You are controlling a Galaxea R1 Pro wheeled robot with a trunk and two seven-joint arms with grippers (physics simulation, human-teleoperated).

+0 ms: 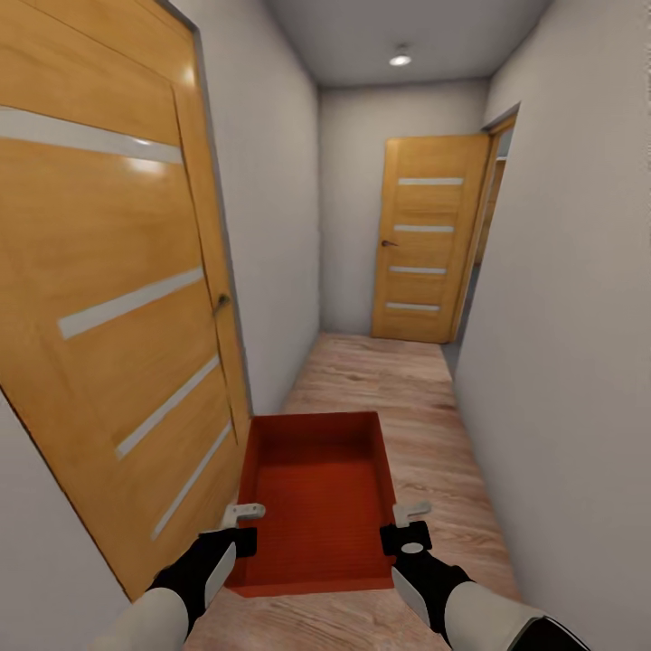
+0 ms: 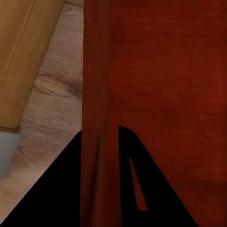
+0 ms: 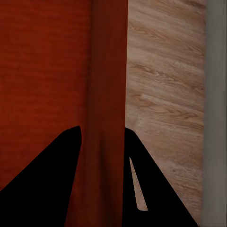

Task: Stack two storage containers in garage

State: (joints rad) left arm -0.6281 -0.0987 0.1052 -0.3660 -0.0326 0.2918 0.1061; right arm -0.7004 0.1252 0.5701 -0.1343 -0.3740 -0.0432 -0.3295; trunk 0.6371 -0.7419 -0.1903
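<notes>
Orange-red and finely ribbed, the storage container (image 1: 321,502) hung out in front of the robot, carried level above the light wood-plank floor (image 1: 398,380) of a narrow hallway, with a claw on each long side. Nearest me, the left claw (image 1: 242,527) was closed over the container's left wall, and the left wrist view showed that wall (image 2: 97,118) passing straight between the two dark fingers (image 2: 52,189). The right claw (image 1: 409,526) was pinched on the opposite wall in the same way, with the rim (image 3: 106,118) running up between its fingers (image 3: 42,175). Both grips sat near the middle of the bin's long sides, so its length reached both ahead of and behind them. I judged it light and fairly stiff, since it looked flat and unbowed, though the thin walls seemed likely to flex or slip if one claw loosened, and the hold near the middle of each side helped to balance it. Just beside the container on the left stood a honey-coloured door (image 1: 117,298) with pale horizontal strips, close enough to snag a corner. Farther on, the planks ran to a second door (image 1: 425,240) at the hallway's end, standing open beside a doorway on the right, under a ceiling light (image 1: 400,60). A grey, concrete-like floor showed through that doorway, so I took the garage to be through there.
</notes>
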